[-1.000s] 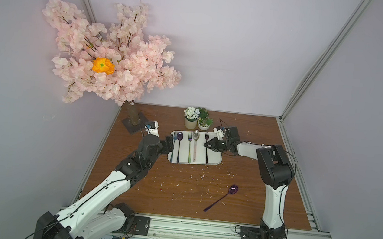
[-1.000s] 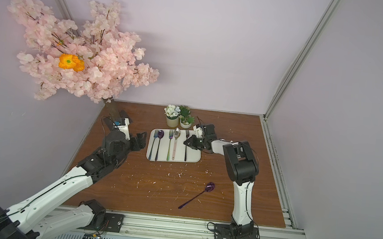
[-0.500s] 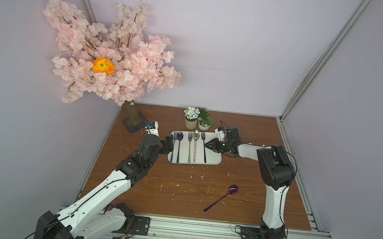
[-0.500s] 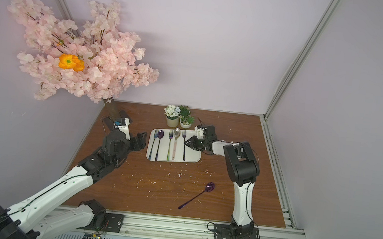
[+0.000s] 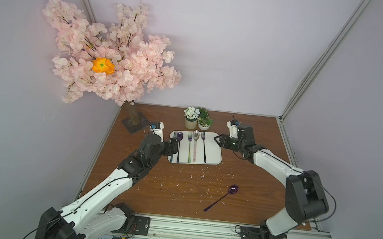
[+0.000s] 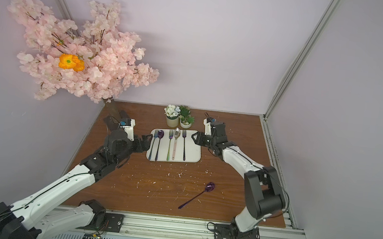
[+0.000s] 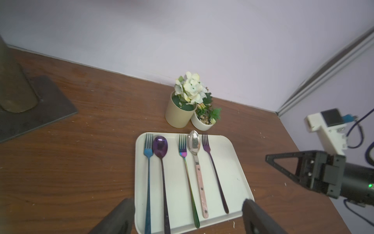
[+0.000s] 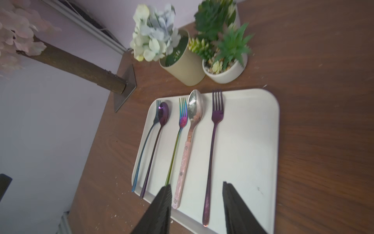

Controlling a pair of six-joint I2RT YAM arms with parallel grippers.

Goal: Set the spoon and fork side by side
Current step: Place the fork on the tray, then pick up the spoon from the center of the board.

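On the white tray lie, left to right, a blue fork, a purple spoon, a rainbow fork, a silver spoon with a pink handle and a purple fork, all parallel. In the right wrist view the purple fork lies flat, its handle end seen between the parted fingers, ungripped. My right gripper stands open at the tray's right edge. At the tray's left edge, over the blue fork's handle, my left gripper is open and empty. Another purple spoon lies loose on the table.
Two small flower pots stand just behind the tray. A pink blossom tree on a metal base fills the back left corner. Crumbs are scattered on the wooden table in front of the tray.
My right gripper's jaws have parted and the purple fork now lies free on the tray beside the silver spoon. The left jaws have widened slightly.
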